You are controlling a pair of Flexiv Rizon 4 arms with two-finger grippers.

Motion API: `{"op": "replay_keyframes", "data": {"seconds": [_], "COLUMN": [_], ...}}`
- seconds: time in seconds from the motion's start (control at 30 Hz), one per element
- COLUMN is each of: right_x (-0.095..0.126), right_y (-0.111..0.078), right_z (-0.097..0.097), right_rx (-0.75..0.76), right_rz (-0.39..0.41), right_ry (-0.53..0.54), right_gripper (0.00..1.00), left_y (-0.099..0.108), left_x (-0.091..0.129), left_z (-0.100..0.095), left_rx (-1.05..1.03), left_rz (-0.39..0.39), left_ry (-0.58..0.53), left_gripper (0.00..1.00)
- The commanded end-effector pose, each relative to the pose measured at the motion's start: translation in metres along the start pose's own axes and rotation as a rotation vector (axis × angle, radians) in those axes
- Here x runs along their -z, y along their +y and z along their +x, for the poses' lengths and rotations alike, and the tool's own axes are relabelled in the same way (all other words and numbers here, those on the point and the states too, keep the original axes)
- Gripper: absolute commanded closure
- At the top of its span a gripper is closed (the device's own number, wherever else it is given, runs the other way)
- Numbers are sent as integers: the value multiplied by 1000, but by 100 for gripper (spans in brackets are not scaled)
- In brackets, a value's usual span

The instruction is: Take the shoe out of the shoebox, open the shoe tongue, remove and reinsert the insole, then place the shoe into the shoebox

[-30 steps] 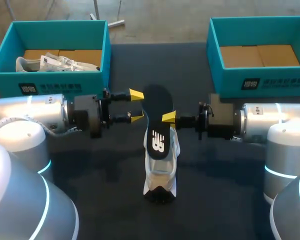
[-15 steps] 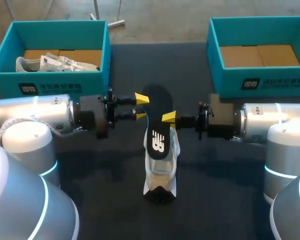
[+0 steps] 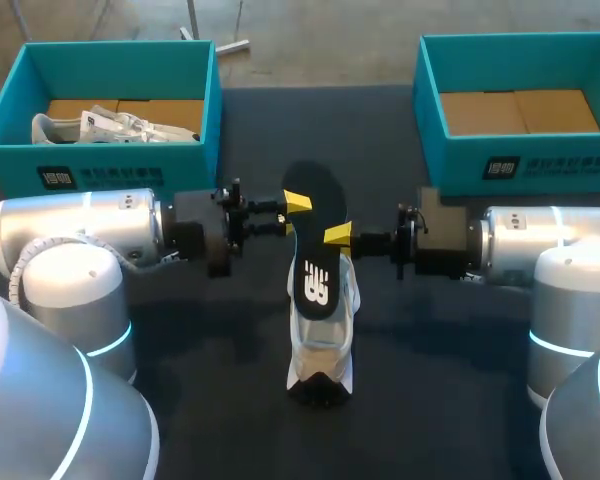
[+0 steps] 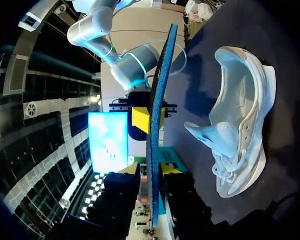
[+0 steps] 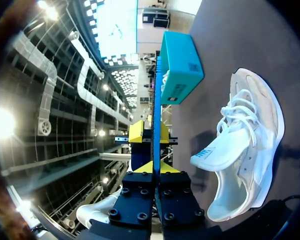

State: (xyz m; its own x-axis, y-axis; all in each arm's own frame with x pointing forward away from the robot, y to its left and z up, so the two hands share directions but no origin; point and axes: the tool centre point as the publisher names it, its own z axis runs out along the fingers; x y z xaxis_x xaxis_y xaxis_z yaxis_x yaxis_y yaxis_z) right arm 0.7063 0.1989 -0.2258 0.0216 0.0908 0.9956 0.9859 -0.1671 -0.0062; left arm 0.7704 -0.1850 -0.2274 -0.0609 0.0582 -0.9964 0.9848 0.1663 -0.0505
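A white shoe point(image 3: 323, 345) point(image 4: 240, 135) point(image 5: 245, 150) stands at the middle of the dark table, heel toward the front edge. Its black insole point(image 3: 315, 230) point(image 4: 157, 100) point(image 5: 156, 100) is out of it, held about level above it. My right gripper point(image 3: 338, 236) point(image 5: 154, 167) is shut on the insole's right edge. From the other side, my left gripper point(image 3: 290, 214) point(image 4: 151, 169) has the insole's left edge between its fingers; they stand narrow, with a thin gap still showing on each side.
A teal shoebox point(image 3: 110, 160) at the back left holds another white shoe point(image 3: 110, 125). A second teal shoebox point(image 3: 520, 160) at the back right shows only its cardboard floor. Both arms lie level across the table's middle.
My left arm has moved right until its fingers straddle the insole's edge, and the fingers have narrowed a good deal. Right gripper, insole and shoe have stayed put.
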Motion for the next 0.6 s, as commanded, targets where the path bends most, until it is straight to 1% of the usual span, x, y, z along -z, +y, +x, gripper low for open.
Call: {"op": "replay_keyframes", "data": {"seconds": [0.03,0.07,0.17,0.2,0.3,0.4,0.53,0.6], "right_x": [-2,-2,-2,-2,-2,-2,-2,-2], "right_y": [-1,-1,-1,-1,-1,-1,-1,-1], "right_z": [0,0,0,0,0,0,0,0], "right_rx": [0,0,0,0,0,0,0,0], "right_rz": [-3,-3,-3,-3,-3,-3,-3,-3], "right_ry": [-3,-3,-3,-3,-3,-3,-3,-3], "right_gripper": [100,100,100,100,100,100,100,100], "left_y": [2,2,3,3,4,3,3,3], "left_x": [-7,-8,-9,-9,-10,-10,-10,-10], "left_z": [1,2,3,4,6,6,7,6], "left_rx": [-2,-4,-7,-9,-11,-15,-23,-26], "left_rz": [-1,-2,-4,-4,-5,-5,-10,-11], "left_ry": [8,10,17,22,27,31,36,35], "left_gripper": [78,79,79,76,71,71,75,82]}}
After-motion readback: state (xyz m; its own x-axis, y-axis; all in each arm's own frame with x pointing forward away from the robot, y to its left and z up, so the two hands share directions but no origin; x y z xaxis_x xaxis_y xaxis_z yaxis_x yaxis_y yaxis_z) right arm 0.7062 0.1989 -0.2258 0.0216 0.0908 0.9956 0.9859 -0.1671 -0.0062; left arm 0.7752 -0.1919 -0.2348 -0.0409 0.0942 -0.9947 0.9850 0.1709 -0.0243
